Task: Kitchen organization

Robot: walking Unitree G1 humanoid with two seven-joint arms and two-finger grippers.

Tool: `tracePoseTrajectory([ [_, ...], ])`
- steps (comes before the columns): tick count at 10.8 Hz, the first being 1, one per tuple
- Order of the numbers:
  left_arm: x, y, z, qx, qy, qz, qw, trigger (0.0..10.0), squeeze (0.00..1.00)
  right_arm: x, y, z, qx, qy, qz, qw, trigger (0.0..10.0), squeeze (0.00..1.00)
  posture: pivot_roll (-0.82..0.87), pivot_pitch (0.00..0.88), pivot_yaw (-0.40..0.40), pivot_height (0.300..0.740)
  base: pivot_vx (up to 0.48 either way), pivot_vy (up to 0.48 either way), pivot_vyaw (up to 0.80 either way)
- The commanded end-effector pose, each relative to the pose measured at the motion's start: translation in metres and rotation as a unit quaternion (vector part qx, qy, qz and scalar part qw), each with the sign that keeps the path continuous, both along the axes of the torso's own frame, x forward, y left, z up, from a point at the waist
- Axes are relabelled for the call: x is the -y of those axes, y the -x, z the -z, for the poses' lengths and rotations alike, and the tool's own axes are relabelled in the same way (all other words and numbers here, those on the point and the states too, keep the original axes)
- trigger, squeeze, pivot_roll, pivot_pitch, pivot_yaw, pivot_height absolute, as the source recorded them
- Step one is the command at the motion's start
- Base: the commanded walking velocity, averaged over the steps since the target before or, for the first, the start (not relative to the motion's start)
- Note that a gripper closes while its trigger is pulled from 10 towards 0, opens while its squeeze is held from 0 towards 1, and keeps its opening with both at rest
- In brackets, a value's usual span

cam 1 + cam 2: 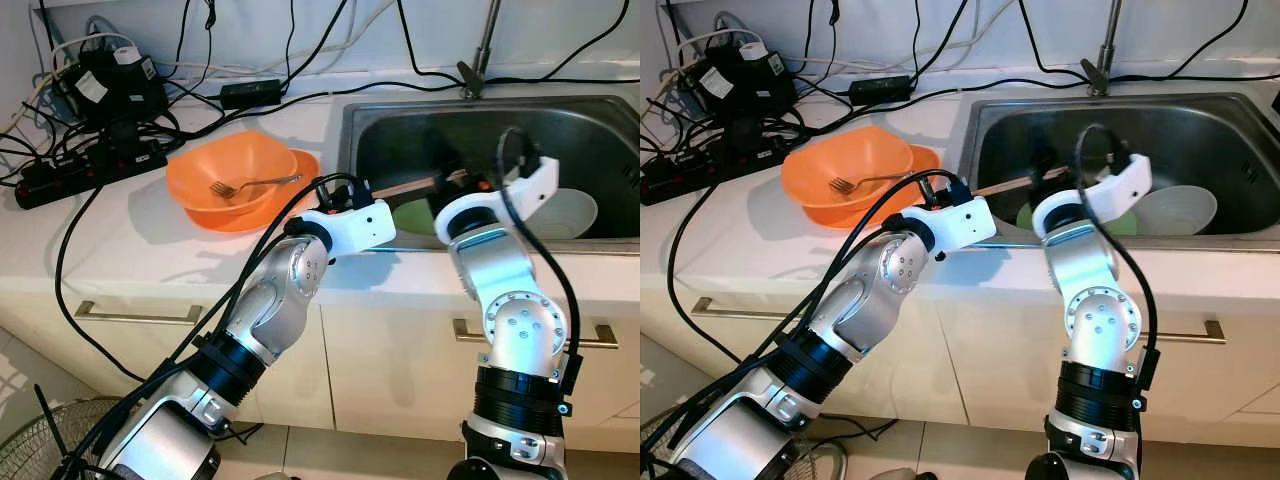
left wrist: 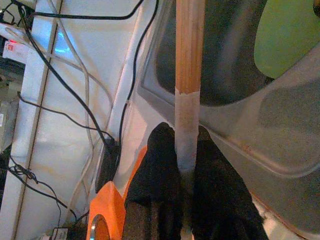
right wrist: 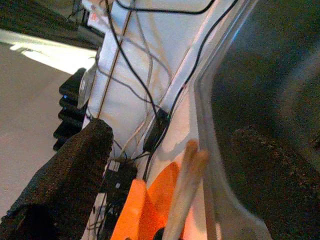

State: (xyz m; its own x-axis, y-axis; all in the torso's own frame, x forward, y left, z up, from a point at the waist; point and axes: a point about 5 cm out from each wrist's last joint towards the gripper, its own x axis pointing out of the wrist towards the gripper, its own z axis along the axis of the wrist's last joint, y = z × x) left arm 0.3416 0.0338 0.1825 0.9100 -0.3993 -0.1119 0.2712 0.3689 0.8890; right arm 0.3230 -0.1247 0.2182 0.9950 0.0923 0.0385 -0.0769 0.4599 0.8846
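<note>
Wooden stick [image 2: 189,60] is clamped in my left gripper [image 2: 187,165], its far end poking out over the sink [image 1: 400,125]. Right gripper [image 3: 75,165] sits alongside above the basin; can't tell its fingers. Orange bowl [image 1: 215,165] with fork [image 1: 250,185] sits off to the left gripper's left.

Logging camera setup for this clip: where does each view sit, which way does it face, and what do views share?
Left eye view: head camera, looking down at counter and sink; both silver arms show.
Right eye view: same head camera, shifted sideways; same arms, orange bowl with fork.
Left wrist view: along the left tool, shut on a wooden stick reaching over the sink.
Right wrist view: along the right tool's finger toward the counter cables.
Shared: both wrist views catch the stick and orange bowl.
</note>
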Motion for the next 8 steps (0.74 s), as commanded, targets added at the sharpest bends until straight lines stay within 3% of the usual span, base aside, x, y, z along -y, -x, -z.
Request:
tracePoseTrajectory([
  [1,-0.0007,-0.0031,-0.0044,0.003,-0.003,-0.002,1.000,10.0,0.00,-0.0127,0.0037,-0.0024,0.006,-0.011,-0.022,1.000,2.2,0.00,0.00,0.000,0.107,0.740,0.000,0.000,0.00],
  [2,-0.0011,-0.0041,-0.0049,0.003,-0.001,-0.007,1.000,10.0,0.00,-0.0149,0.0047,-0.0048,0.014,-0.006,-0.035,0.999,0.0,0.00,0.00,0.000,0.105,0.740,0.000,0.000,0.00],
  [8,-0.0023,-0.0061,-0.0055,0.004,0.005,-0.019,1.000,10.0,0.00,-0.0163,0.0062,-0.0089,0.026,-0.005,-0.046,0.999,0.0,0.00,-0.01,0.000,0.101,0.740,0.000,0.000,0.00],
])
